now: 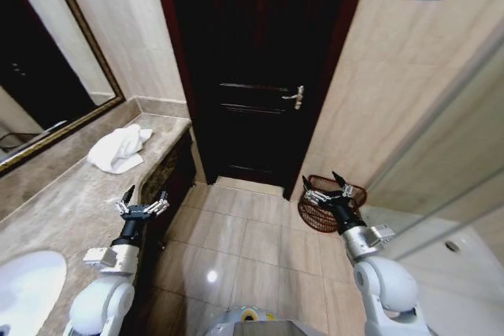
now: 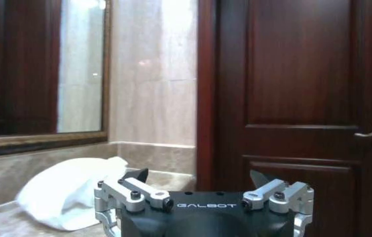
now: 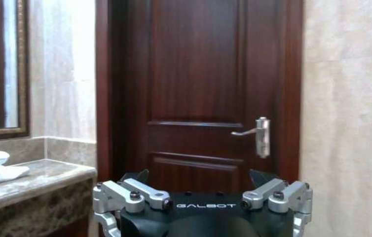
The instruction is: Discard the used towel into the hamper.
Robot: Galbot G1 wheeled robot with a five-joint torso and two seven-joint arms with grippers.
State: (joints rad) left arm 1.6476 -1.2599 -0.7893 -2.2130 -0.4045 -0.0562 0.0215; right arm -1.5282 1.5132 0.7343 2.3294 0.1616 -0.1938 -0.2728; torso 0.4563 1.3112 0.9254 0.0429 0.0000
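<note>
marble counter [image 1: 71,194] holds the towel [image 1: 118,149]; left gripper [image 1: 142,204] and right gripper [image 1: 328,186] raised, spread wide.

We see bare tan floor tiles [image 1: 236,234] at lower centre between the marble table [image 1: 71,202], left, and the reddish-brown open-weave hamper [image 1: 327,206], right; the dark wooden door [image 1: 252,76] closes the top.

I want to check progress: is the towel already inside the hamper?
No, the towel lies on the counter by the mirror, while the hamper stands on the floor across the room.
</note>
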